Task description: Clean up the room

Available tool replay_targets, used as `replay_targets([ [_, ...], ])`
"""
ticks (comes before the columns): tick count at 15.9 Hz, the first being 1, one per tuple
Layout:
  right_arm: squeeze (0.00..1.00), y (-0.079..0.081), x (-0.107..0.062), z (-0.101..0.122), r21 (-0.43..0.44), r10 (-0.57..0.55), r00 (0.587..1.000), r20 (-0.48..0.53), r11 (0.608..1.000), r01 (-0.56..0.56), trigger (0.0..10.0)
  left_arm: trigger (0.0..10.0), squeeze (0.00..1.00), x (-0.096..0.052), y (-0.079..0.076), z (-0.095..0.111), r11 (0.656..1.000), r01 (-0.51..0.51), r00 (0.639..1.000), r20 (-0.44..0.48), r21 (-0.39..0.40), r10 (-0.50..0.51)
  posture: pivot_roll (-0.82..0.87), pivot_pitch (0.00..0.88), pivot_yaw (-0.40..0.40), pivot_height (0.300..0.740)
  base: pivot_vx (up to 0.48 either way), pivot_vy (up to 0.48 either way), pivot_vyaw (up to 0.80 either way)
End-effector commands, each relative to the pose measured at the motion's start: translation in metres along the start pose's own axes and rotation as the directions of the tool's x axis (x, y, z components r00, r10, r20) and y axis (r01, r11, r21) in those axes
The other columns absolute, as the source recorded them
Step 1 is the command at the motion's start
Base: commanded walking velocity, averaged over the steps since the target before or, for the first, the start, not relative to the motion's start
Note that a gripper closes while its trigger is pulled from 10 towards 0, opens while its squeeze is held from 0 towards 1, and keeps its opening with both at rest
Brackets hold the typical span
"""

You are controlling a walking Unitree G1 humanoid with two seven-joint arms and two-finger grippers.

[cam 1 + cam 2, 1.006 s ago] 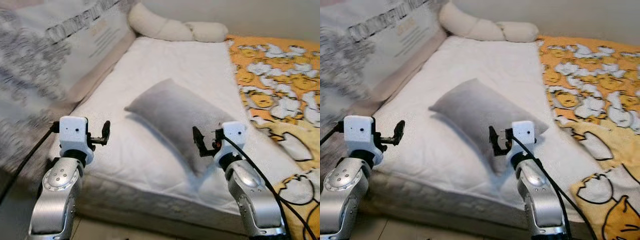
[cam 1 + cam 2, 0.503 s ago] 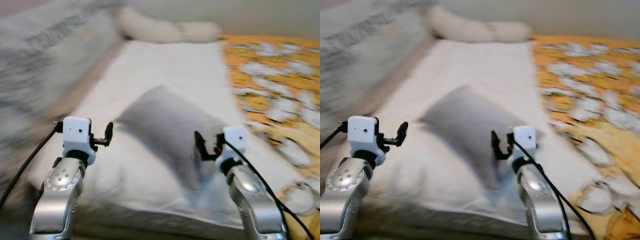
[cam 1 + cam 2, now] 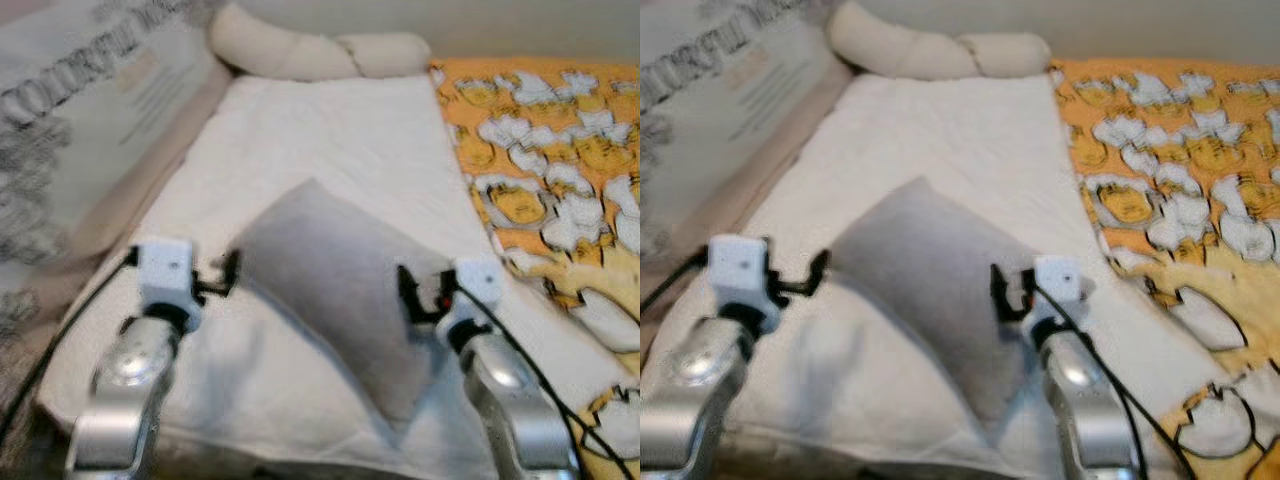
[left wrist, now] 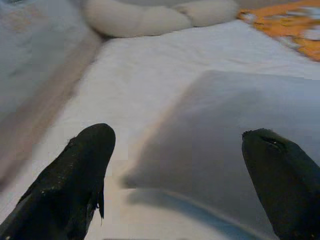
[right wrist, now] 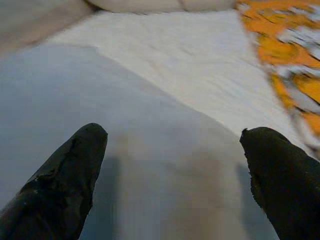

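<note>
A grey pillow (image 3: 330, 275) lies slantwise on the white mattress (image 3: 330, 130). My left gripper (image 3: 229, 274) is open and held at the pillow's left corner, which lies between its fingers (image 4: 90, 150) in the left wrist view. My right gripper (image 3: 407, 295) is open just over the pillow's right side. In the right wrist view the grey pillow (image 5: 150, 150) spreads under both fingertips (image 5: 90, 145). Neither gripper holds anything.
A long cream bolster (image 3: 310, 55) lies along the far end of the mattress. An orange blanket with a white duck pattern (image 3: 550, 170) covers the right side. A padded printed panel (image 3: 80, 120) runs along the left side.
The camera has moved forward over the bed and the view has shifted. Both open grippers now stand closer to the pillow, the left at its corner and the right over its edge.
</note>
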State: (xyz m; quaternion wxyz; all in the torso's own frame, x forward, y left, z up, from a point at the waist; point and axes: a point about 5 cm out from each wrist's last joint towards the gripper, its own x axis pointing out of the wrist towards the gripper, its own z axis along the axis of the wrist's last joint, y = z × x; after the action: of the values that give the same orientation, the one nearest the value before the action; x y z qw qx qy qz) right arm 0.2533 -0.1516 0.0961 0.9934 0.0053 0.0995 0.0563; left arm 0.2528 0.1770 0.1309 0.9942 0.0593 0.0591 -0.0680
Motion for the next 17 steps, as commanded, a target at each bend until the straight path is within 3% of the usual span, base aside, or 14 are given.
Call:
replay_targets([
  [1,0.0,0.0,0.0,0.002,-0.005,-0.005,1.0,0.012,1.0,0.005,10.0,10.0,0.0,-0.002,0.003,0.001,1.0,-0.001,1.0,0.001,0.012,0.001,0.04,0.0,0.04,0.74,0.0,0.0,0.0],
  [11,0.0,-0.005,-0.002,0.002,-0.018,-0.027,1.0,0.0,0.999,0.027,10.0,10.0,0.0,0.004,0.0,-0.002,1.0,0.022,0.999,-0.029,-0.008,-0.022,0.03,0.0,0.051,0.74,0.0,0.0,0.0],
  [13,0.0,-0.017,0.001,0.001,-0.029,-0.085,0.996,-0.02,0.996,0.085,10.0,10.0,0.0,0.014,-0.003,-0.003,0.999,0.041,0.998,-0.052,-0.007,-0.041,0.02,0.0,0.058,0.74,0.0,0.0,0.0],
  [14,0.0,-0.041,0.011,0.006,-0.085,-0.156,0.987,-0.021,0.984,0.154,10.0,10.0,0.0,0.032,-0.008,-0.008,0.997,0.083,0.989,-0.125,-0.008,-0.083,0.01,0.0,0.069,0.74,0.0,0.0,0.0],
  [15,0.0,-0.048,0.015,0.009,-0.103,-0.177,0.984,-0.017,0.979,0.174,10.0,10.0,0.0,0.037,-0.01,-0.01,0.994,0.104,0.982,-0.154,-0.019,-0.106,0.0,0.0,0.074,0.74,0.0,0.0,0.0],
  [17,0.0,-0.077,0.042,0.026,-0.147,-0.219,0.976,0.007,0.965,0.217,10.0,10.0,0.0,0.047,-0.02,-0.022,0.972,0.234,0.934,-0.282,0.011,-0.221,-0.03,0.0,0.094,0.74,0.0,0.0,0.0],
])
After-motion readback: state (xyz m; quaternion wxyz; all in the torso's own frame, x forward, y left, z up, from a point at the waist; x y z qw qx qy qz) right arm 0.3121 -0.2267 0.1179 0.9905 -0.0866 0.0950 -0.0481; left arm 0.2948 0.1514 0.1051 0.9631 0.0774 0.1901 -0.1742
